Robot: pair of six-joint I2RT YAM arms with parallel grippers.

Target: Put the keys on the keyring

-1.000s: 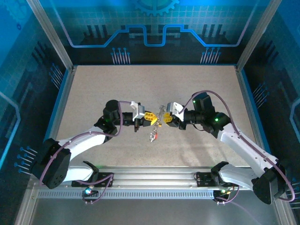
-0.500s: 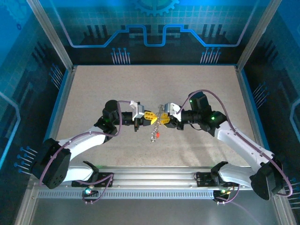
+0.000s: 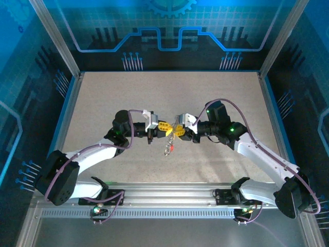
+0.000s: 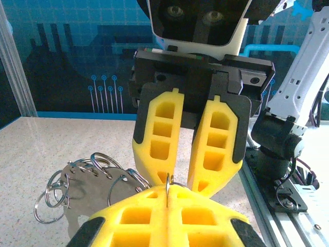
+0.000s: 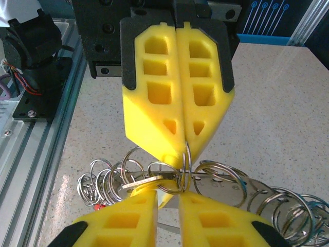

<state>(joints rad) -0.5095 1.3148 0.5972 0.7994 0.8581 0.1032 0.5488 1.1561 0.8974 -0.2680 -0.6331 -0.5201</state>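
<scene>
- Blue circuit-pattern walls (image 3: 164,31) close in the cell on three sides, framed by aluminium posts.
- Beneath them lies a speckled beige table (image 3: 128,92), with a ribbed metal rail (image 3: 169,198) along its near edge.
- From that rail the left arm (image 3: 92,152) and the right arm (image 3: 262,154) reach inward and meet nose to nose over the middle of the table.
- On the left arm, the left gripper (image 3: 165,127) is clamped tight. Its yellow fingers (image 5: 154,103) are pressed together on the thin edge of the keyring (image 5: 186,157).
- Opposite it, the right gripper (image 3: 178,130) has its yellow fingers (image 4: 159,139) standing narrowly apart, their tips touching the left gripper's tips at that same ring.
- A bunch of silver split rings (image 4: 67,185) on a flat metal strip (image 4: 85,190) hangs just beside the two sets of fingertips.
- The keyring is held off the table, right where the two grippers meet, standing edge-on between them.
- A key (image 5: 141,181) hangs by the right gripper's open fingers, its metal blade sticking out sideways and touching the keyring.
- From above, a red-headed key (image 3: 171,148) shows as a tiny red speck at the end of a short dangling chain (image 3: 168,144), just nearside of the grippers.
</scene>
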